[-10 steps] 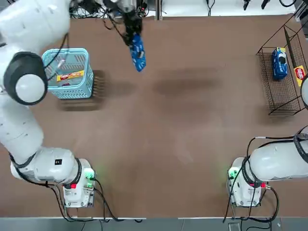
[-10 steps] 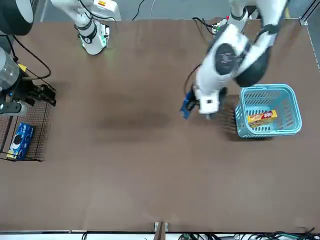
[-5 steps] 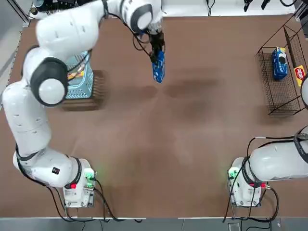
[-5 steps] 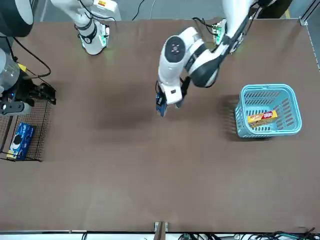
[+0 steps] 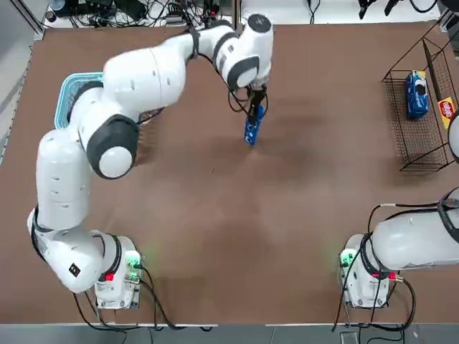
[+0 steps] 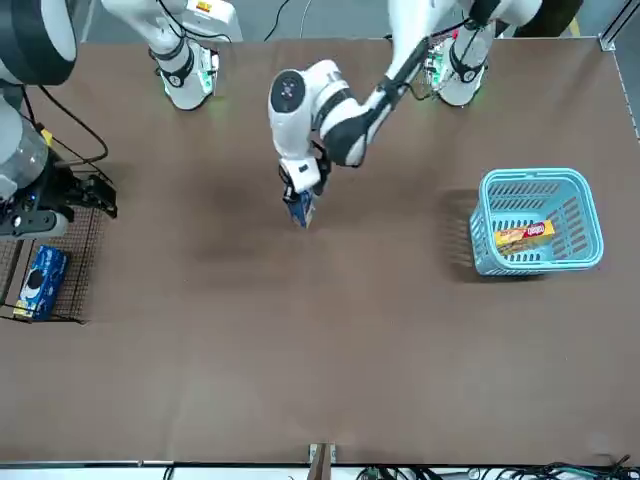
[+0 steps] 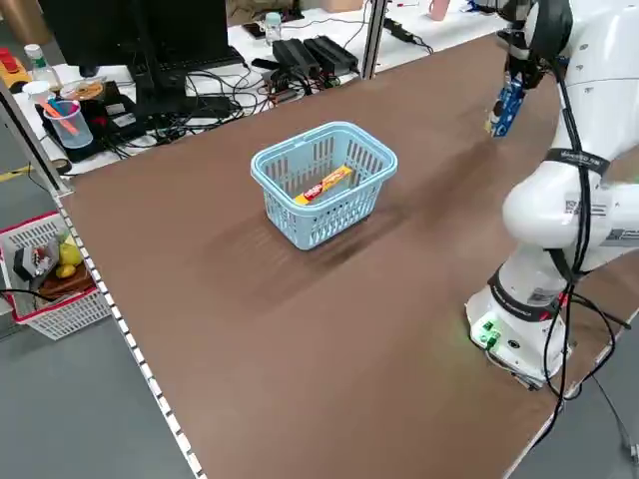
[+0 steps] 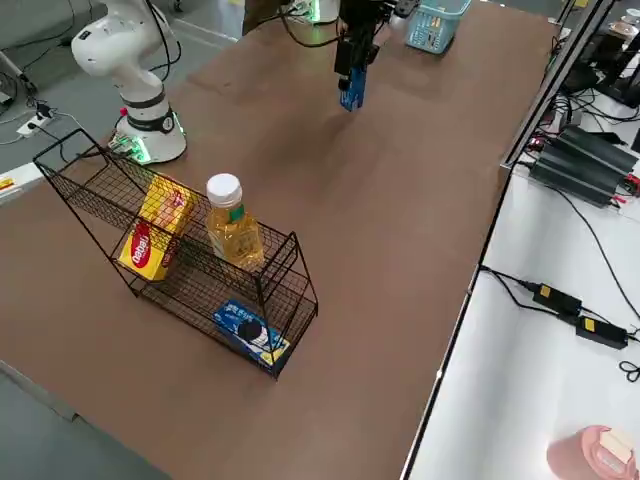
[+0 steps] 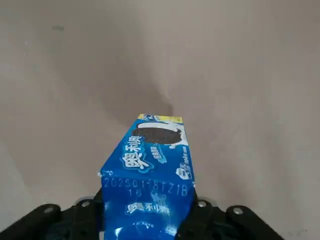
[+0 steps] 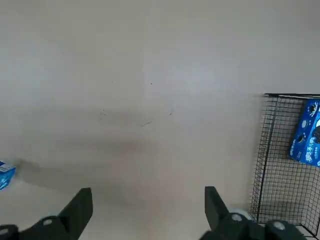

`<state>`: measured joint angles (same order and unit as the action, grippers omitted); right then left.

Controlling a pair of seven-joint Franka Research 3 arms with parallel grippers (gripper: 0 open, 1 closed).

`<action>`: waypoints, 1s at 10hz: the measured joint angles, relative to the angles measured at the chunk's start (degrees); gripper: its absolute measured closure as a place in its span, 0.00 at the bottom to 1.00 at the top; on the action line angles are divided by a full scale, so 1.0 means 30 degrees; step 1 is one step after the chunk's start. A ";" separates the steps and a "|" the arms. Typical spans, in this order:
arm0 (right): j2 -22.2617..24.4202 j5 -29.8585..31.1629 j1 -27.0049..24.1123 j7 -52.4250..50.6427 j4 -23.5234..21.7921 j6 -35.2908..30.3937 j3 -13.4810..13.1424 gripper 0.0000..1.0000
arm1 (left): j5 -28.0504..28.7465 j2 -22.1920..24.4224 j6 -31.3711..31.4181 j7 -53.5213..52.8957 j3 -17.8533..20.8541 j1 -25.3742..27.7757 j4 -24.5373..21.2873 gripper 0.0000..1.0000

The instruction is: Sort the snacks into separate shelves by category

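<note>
The left claw grips a shiny blue snack packet with white print and a dark cookie picture—one finger against each side—and holds it above the brown tabletop, near the middle of its far half. The packet hangs downward from the claw, well apart from the rack.

The right claw is released, its two fingers spread wide with nothing between them. It hangs at the right side of the scene, beside the black wire rack.

The rack stands at the far right of the tabletop, with a grid mesh floor and open wire sides. Inside it lies another blue snack packet, in the part away from the robot. A yellow snack box with a red label sits in the rack too, at the end nearer the robot in the right side view, and a bottle with a white cap and amber liquid stands between the box and the blue packet.

At the far left of the tabletop is a light blue slotted basket. A yellow packet with a red label lies inside it—tilted, not flat.
</note>
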<state>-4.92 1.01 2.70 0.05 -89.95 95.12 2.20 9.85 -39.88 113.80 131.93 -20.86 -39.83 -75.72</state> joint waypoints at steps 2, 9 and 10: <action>-0.0115 -0.0001 0.0311 0.0000 -0.0119 0.0039 0.0056 0.01 | -0.0001 -0.0462 0.0841 0.0465 0.0001 -0.0065 0.0078 0.42; -0.0432 -0.0111 0.0386 0.0299 -0.0244 0.0264 0.0049 0.01 | -0.0002 -0.1343 0.2642 0.4109 0.1181 -0.1503 0.0297 0.32; -0.0455 -0.0420 0.0386 0.1069 -0.0245 0.0272 0.0046 0.01 | -0.0002 -0.1344 0.2640 0.4118 0.1550 -0.1720 0.0299 0.29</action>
<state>-6.29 -0.25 3.86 3.25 -90.68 95.94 2.34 9.84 -43.91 121.73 144.28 -16.21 -44.98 -74.82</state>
